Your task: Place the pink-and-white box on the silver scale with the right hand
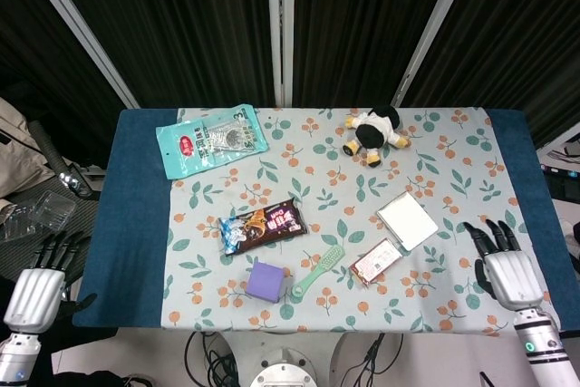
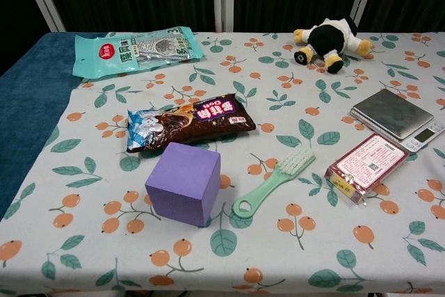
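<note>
The pink-and-white box [image 1: 375, 261] [image 2: 366, 165] lies flat on the patterned cloth, just in front of the silver scale [image 1: 407, 220] [image 2: 396, 117] and close to it. My right hand [image 1: 501, 266] hovers over the table's near right corner, open, fingers spread, well to the right of the box. My left hand [image 1: 41, 280] hangs open off the table's near left corner. Neither hand shows in the chest view.
A mint brush [image 1: 319, 270] and a purple cube [image 1: 268, 280] lie left of the box. A dark snack packet [image 1: 262, 225] sits mid-table, a teal packet [image 1: 211, 140] at the far left, a plush toy [image 1: 375, 132] at the back.
</note>
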{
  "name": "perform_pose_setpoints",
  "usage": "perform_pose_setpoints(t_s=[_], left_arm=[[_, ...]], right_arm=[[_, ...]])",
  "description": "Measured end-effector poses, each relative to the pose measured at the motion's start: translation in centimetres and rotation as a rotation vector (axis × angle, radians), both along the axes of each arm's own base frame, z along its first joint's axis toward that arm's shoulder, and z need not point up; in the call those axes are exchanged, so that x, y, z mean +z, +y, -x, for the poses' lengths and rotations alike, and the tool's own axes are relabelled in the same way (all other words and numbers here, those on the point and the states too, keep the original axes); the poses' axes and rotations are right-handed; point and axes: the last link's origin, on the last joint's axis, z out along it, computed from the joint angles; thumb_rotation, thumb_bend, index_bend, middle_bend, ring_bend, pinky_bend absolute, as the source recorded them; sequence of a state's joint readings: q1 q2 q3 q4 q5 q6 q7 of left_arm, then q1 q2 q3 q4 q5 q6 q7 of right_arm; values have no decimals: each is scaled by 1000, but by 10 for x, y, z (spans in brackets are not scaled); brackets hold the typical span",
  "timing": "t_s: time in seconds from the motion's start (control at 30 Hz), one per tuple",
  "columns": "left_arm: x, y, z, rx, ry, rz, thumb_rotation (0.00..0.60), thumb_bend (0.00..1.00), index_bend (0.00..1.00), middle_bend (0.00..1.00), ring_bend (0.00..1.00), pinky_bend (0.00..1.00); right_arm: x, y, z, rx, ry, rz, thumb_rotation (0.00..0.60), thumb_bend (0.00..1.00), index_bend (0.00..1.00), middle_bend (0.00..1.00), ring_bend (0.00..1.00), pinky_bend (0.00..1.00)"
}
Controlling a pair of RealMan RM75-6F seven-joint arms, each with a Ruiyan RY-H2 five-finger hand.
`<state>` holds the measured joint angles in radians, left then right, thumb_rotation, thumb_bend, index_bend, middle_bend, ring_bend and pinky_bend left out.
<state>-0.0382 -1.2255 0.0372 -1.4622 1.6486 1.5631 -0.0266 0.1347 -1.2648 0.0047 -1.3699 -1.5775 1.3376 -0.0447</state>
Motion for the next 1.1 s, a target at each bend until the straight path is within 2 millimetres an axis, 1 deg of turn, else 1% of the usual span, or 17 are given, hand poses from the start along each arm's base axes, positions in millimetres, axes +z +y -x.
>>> perform_pose_setpoints(t_s=[0.03,0.1,0.23,0.5,0.67,0.83,1.1], left_arm=[[0,-1,0,0,0,2,600,108,127,82,0,68],[-1,-2,1,1,2,5,600,108,127,82,0,68],[1,-4,3,5,0,0,600,109,127,82,0,68],[1,-7,6,12,-6,1,600,108,127,82,0,69],[2,-8,7,13,-6,-1,600,108,127,82,0,68],[3,-9,8,15,-9,-1,600,108,127,81,0,69],[2,-8,9,19,-10,2,600,108,127,81,0,69]], right_arm=[[-5,-2,-1,2,6,-22,600,850,0,207,0,0],[-15,-7,-4,8,19,-71,600,866,0,207,0,0],[-34,-14,-11,27,27,-142,600,867,0,207,0,0],[-60,-16,-22,46,-9,-223,600,869,0,206,0,0],[-69,-18,-27,58,0,-247,600,874,0,208,0,0],[-74,-20,-31,61,1,-248,600,882,0,209,0,0],[-78,-22,-29,43,11,-265,600,893,0,211,0,0]])
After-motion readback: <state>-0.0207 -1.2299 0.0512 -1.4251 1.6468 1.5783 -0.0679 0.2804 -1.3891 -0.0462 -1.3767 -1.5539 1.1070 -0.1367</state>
